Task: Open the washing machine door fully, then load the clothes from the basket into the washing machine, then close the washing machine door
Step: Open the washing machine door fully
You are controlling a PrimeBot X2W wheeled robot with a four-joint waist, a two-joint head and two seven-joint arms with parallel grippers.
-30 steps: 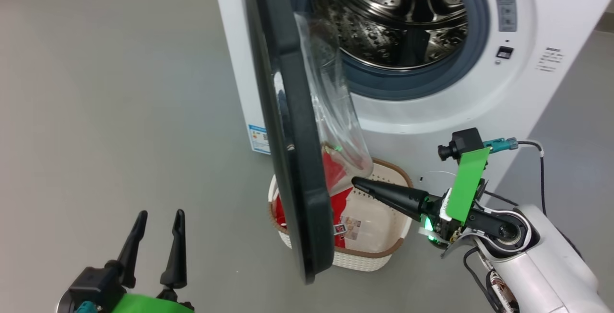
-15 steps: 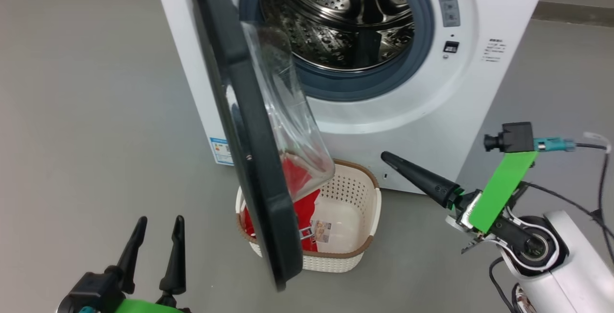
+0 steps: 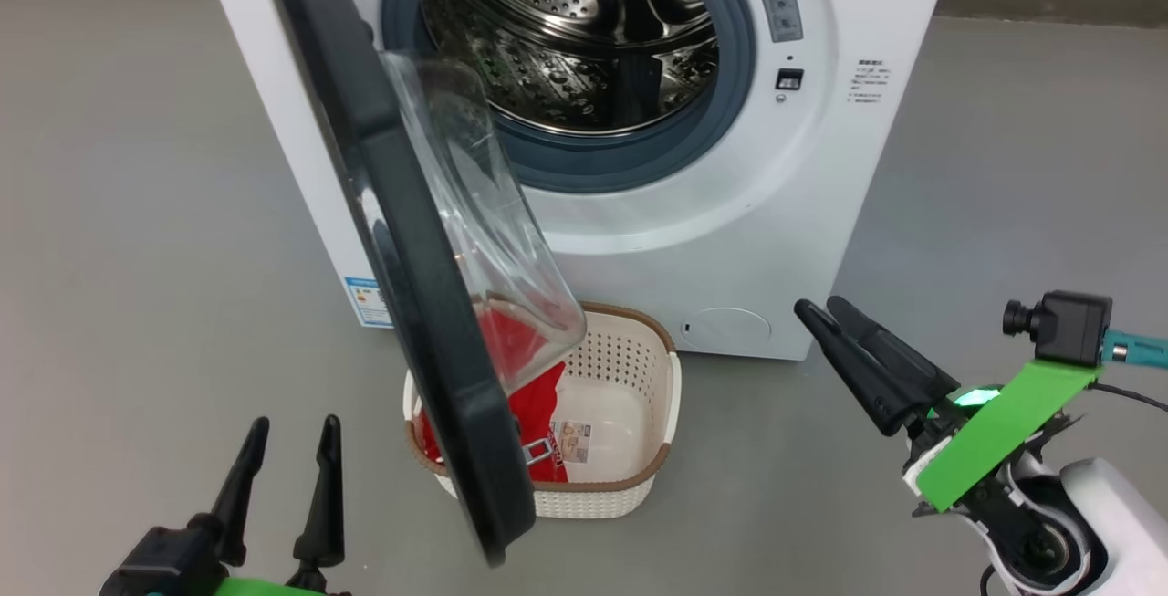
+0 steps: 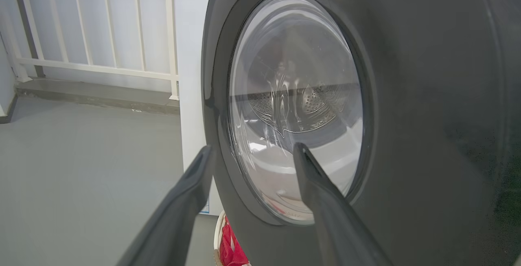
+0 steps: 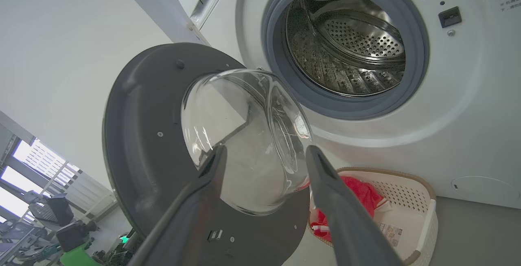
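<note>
The white washing machine (image 3: 821, 194) stands with its steel drum (image 3: 566, 39) exposed. Its black door (image 3: 401, 240) hangs open, edge-on to the head view, with the glass bowl jutting right. Below the door sits the cream basket (image 3: 643, 368), holding the red clothes (image 3: 538, 413), which the door partly hides. My right gripper (image 3: 821, 306) is open, off to the right of the basket and holding nothing; in its wrist view the gripper (image 5: 264, 152) points at the door's glass bowl. My left gripper (image 3: 283, 450) is open and empty at the lower left, and in its wrist view the gripper (image 4: 252, 148) faces the door's outer side (image 4: 427, 115).
Grey floor lies on all sides of the machine. A round white hatch (image 3: 727, 329) sits low on the front, and a blue sticker (image 3: 368, 301) on its left side. A white railing (image 4: 101, 62) stands beyond the machine.
My right gripper went from shut to open and moved back to the right, away from the door. The head camera shifted, so the whole picture has slid. The left gripper stays as it was.
</note>
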